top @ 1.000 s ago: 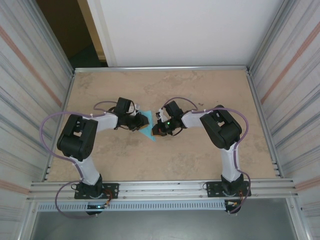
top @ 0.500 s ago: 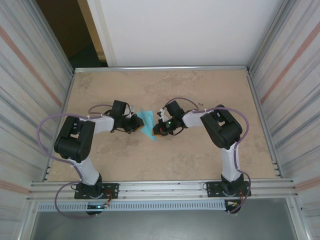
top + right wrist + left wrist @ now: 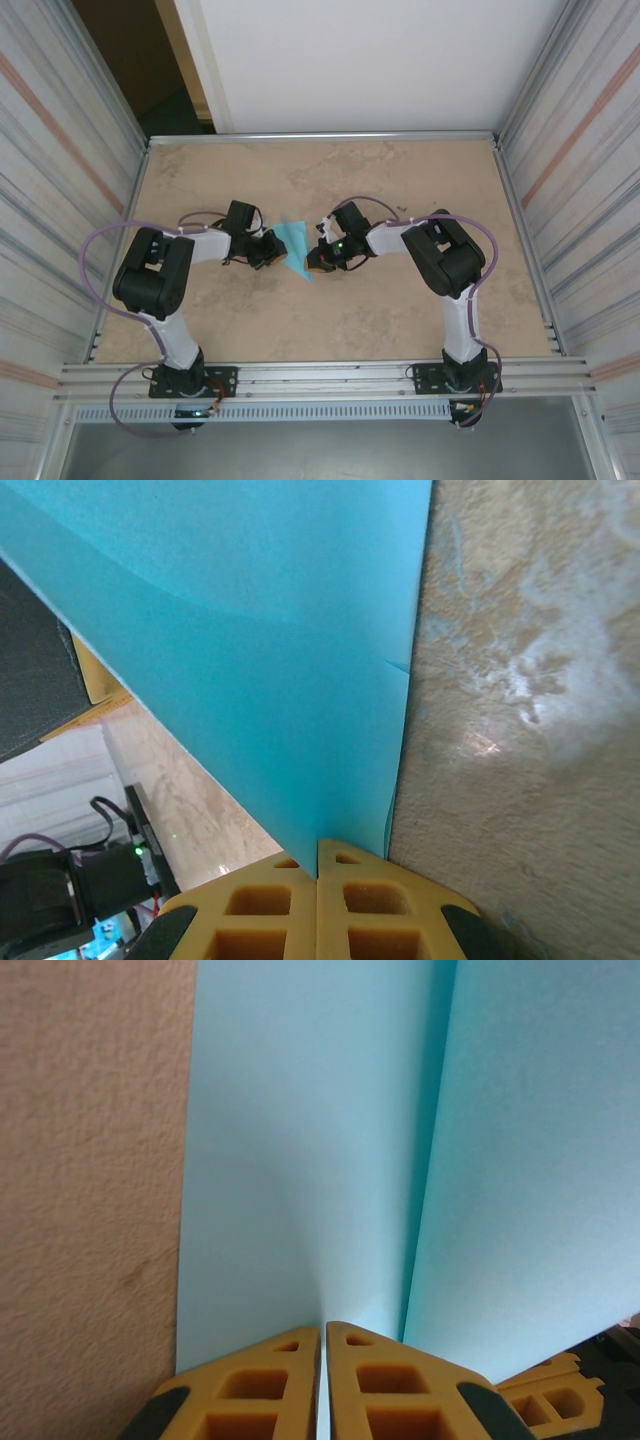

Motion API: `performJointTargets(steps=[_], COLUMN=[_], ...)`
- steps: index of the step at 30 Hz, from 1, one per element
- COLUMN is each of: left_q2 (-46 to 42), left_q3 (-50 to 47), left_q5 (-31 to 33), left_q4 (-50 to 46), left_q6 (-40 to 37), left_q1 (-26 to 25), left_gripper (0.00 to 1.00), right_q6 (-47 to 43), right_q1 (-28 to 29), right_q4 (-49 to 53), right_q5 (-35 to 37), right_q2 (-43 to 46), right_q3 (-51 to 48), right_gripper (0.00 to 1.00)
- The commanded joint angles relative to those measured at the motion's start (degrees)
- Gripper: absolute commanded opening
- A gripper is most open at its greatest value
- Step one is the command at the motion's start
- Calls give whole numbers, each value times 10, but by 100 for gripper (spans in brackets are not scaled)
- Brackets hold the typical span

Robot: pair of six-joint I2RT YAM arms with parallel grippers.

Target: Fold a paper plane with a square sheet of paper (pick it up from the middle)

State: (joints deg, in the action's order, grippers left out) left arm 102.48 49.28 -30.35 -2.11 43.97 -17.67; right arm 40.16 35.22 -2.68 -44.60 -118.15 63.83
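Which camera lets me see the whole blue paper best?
The top camera: the whole blue paper, a pointed folded shape, sits between the left end effector and the right end effector. The left wrist camera gives a close-up with a fold line; the right wrist camera, a close-up of overlapping layers.

Left gripper point(image 3: 324, 1332) at bottom centre, its yellow fingers point(image 3: 250, 1395) pressed together on the paper plane point(image 3: 300, 1160). A lengthwise fold runs from the upper right down to the fingertips. Table point(image 3: 90, 1210) at frame left.
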Motion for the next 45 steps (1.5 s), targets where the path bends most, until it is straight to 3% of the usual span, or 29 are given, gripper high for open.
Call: performJointTargets(steps=[1,35,45], left_q2=[15,19,-49], left_q3=[0,24,27], left_q5=[27,-1,-79], left_q4=[-40,-48,60], left_q6=[9,-10,-26], left_q1=[0,1,1], left_gripper=[11,12,18], right_q6=[25,53,44], right_q1=[-9,-20,-20], right_q4=[21,18,40], right_q5=[5,-24,-29], right_q2=[3,-18,-29], right_q3=[-15,-22,-9], right_gripper=[1,1,1])
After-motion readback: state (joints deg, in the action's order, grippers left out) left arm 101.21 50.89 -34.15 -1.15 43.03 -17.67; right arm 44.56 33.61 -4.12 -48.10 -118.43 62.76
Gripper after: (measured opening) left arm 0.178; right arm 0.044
